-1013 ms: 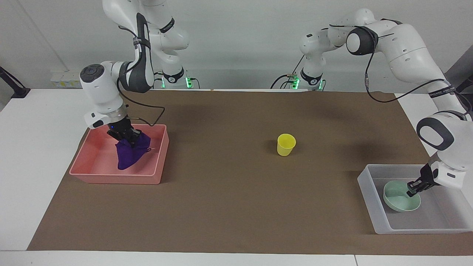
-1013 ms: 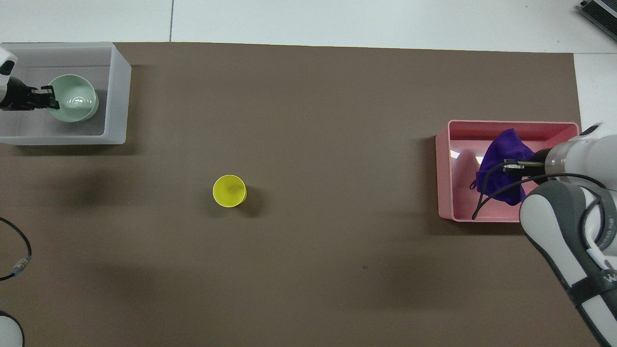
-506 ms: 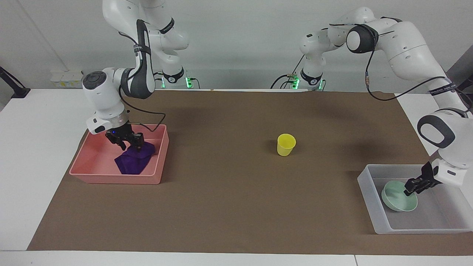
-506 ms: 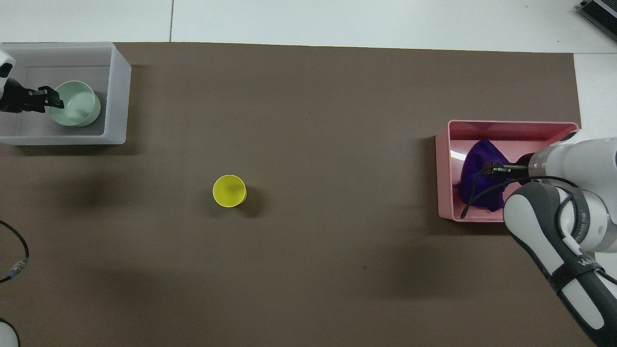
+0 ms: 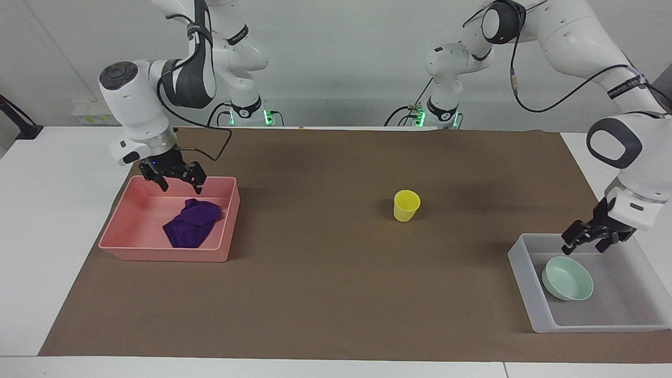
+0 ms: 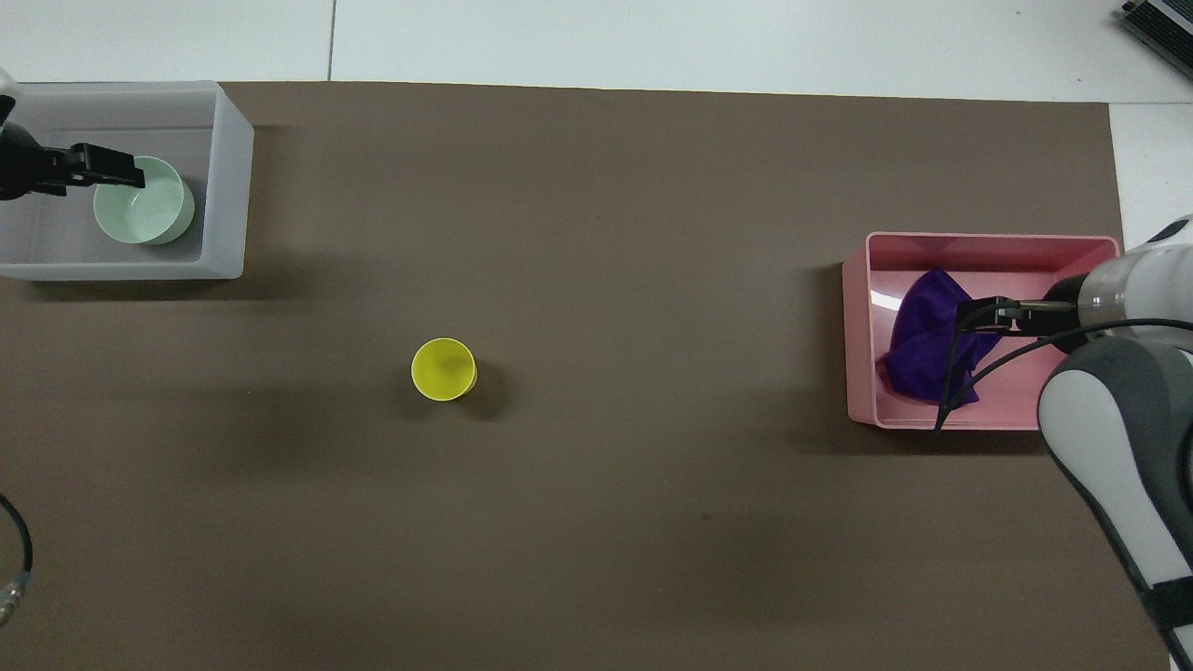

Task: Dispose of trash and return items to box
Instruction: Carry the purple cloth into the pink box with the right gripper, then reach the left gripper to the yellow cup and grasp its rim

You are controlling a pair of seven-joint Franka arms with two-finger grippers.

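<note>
The purple cloth [image 5: 190,223] [image 6: 923,349] lies crumpled in the pink tray [image 5: 157,254] [image 6: 857,335] at the right arm's end of the table. My right gripper [image 5: 178,182] [image 6: 980,313] is open and empty, up in the air over that tray. The mint-green bowl [image 5: 569,278] [image 6: 144,200] sits in the translucent box [image 5: 525,283] [image 6: 228,186] at the left arm's end. My left gripper [image 5: 589,242] [image 6: 126,172] is open and empty, raised over the box just above the bowl. The yellow cup [image 5: 407,205] [image 6: 444,369] stands upright alone mid-table.
A brown mat [image 5: 315,289] covers most of the white table. My left arm's own black cable [image 6: 14,559] loops in the air beside that arm.
My right gripper let go of the cloth, which dropped into the pink tray, and rose. My left gripper let go of the bowl in the box and rose.
</note>
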